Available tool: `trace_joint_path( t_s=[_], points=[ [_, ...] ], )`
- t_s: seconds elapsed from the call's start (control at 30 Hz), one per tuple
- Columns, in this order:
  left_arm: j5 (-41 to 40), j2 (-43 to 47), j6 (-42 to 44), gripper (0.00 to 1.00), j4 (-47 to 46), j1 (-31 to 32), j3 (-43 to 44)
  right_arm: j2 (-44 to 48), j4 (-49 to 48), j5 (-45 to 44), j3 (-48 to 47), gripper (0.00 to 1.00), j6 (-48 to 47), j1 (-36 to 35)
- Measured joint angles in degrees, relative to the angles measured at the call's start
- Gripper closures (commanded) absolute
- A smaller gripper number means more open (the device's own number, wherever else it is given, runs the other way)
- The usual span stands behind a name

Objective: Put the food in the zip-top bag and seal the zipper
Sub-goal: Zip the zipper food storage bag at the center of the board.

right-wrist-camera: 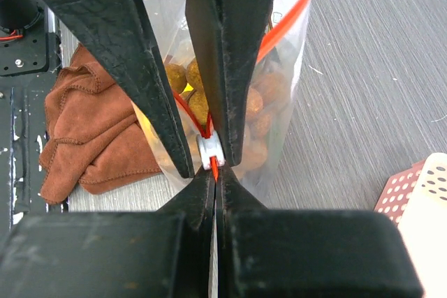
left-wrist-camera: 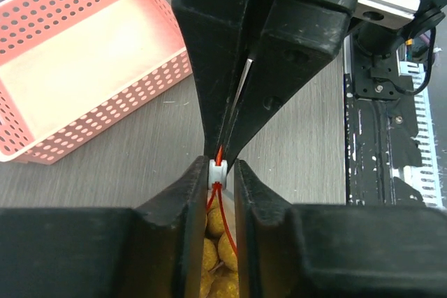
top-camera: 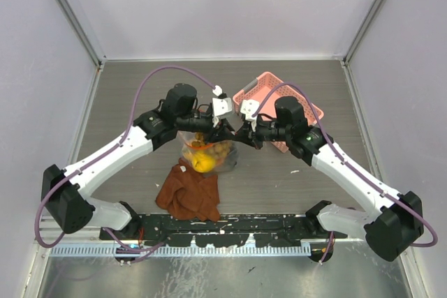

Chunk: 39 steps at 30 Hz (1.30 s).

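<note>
Only the right jaws are pinched tight: left gripper (left-wrist-camera: 220, 169) closing on the white slider (right-wrist-camera: 208, 150), right gripper (right-wrist-camera: 215, 172) on the zipper (right-wrist-camera: 293, 15) beside it, likely bracing it for the pull. Mid-table, just beyond the brown cloth (right-wrist-camera: 84, 137), the right gripper holds up the zip-top bag (right-wrist-camera: 288, 68) — clear, bulging with food (right-wrist-camera: 262, 106), mouth gaping.

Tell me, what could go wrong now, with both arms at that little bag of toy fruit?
The left fingers are closing on only the tiny white slider; it may slip out, leaving the zipper partly open. The right fingers pinch right beside them, so the two could bump. The bag of fruit is held at one spot, so tugging might drag or tip it.
</note>
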<state>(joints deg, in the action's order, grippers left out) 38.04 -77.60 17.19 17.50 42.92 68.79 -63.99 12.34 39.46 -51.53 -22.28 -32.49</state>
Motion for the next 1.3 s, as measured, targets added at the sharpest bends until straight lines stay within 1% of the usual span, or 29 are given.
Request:
trace_joint_path(
  t_s=[0.07,0.13,0.37,0.73,0.93,1.3],
  points=[
    [0.3,0.0,0.2,0.95,0.4,-0.1,0.1,0.1,0.1,0.0,0.0,0.99,0.0,0.0],
    [0.3,0.0,0.5,1.0,0.8,-0.2,0.3,0.3,0.2,0.0,0.0,0.99,0.0,0.0],
    [-1.9,0.1,1.5,1.0,3.0,-0.5,1.4,0.5,0.2,-1.3,0.0,0.99,0.4,0.0],
    [-11.6,5.6,1.1,1.0,9.8,-0.5,1.4,1.7,-1.6,-2.8,0.0,0.99,2.8,0.7],
    [-15.8,7.3,-1.9,1.0,12.8,-0.5,1.4,1.9,-1.6,-4.4,0.0,0.99,4.3,1.0],
    [-23.9,10.7,-7.3,1.0,16.9,-0.5,1.4,2.4,-3.1,-10.5,0.0,0.99,9.4,2.4]
  ],
)
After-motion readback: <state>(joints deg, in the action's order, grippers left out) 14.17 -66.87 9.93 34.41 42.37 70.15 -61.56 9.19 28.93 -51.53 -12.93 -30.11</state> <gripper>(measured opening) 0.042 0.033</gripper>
